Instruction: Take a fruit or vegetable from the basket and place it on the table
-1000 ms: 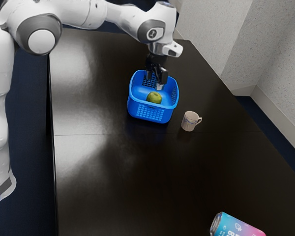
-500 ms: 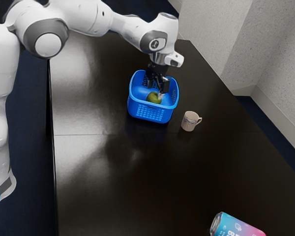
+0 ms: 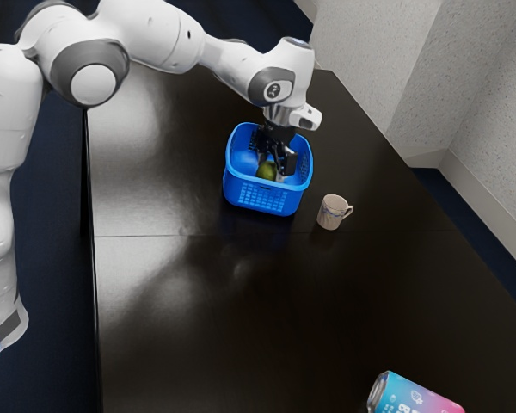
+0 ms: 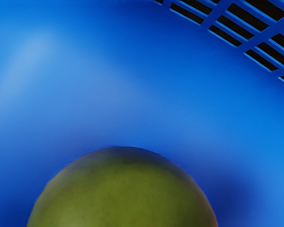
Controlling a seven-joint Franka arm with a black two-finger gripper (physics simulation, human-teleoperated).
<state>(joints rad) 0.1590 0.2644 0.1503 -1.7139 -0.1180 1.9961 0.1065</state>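
Sitting in the basket (image 3: 262, 199), green fruit (image 3: 266, 171), partly hidden.

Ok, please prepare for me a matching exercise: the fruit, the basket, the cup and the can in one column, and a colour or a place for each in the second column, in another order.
1. Fruit
2. Basket
3. Cup
4. Can

A. Pale, with a handle
B. Partly pink, at the exterior view's lower edge
C. Green, inside number 2
D. Blue all over, with openwork walls

Right pairs: 1-C, 2-D, 3-A, 4-B
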